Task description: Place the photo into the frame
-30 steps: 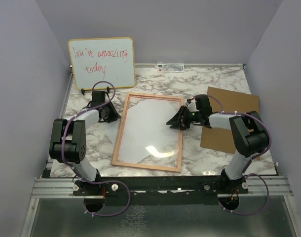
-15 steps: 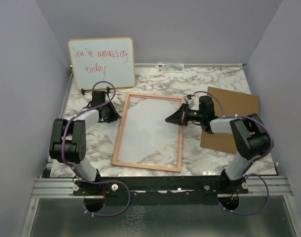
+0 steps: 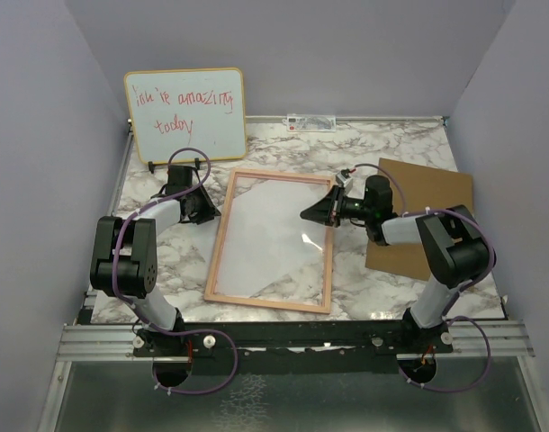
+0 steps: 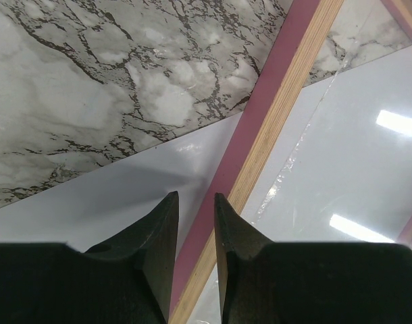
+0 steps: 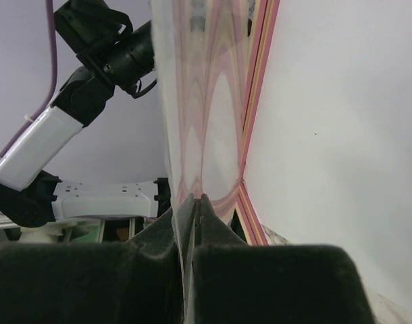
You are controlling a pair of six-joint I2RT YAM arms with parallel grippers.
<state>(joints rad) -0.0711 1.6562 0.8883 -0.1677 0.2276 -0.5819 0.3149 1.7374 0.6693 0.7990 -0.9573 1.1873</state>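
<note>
Overhead, a marble table (image 3: 166, 261) holds a picture frame (image 3: 265, 304) with a thin pink wood border, lying flat at the centre between two robot arms. The photo (image 3: 274, 211) lies askew under it, white side up, covering the far part of the opening. Marble shows through the near part.

The right gripper (image 3: 309, 216) reaches in over the frame's right border, near the far corner. Its wrist camera shows the two fingers (image 5: 213, 229) pressed together on the thin edge of the frame's clear plastic cover, which rises away from them as a pale, glossy sheet. The frame border (image 5: 260, 81) runs just beside it.

The left gripper (image 3: 202, 207) sits at the frame's left border, near its far corner. Its wrist camera shows the fingers (image 4: 162, 229) parted by a narrow gap with nothing between them, poised over the pink border (image 4: 273, 115). A pale sheet shows on both sides of that border.

A brown board (image 3: 427, 193) lies to the right, partly under the right arm. A whiteboard (image 3: 184, 112) with red handwriting stands at the far left.
</note>
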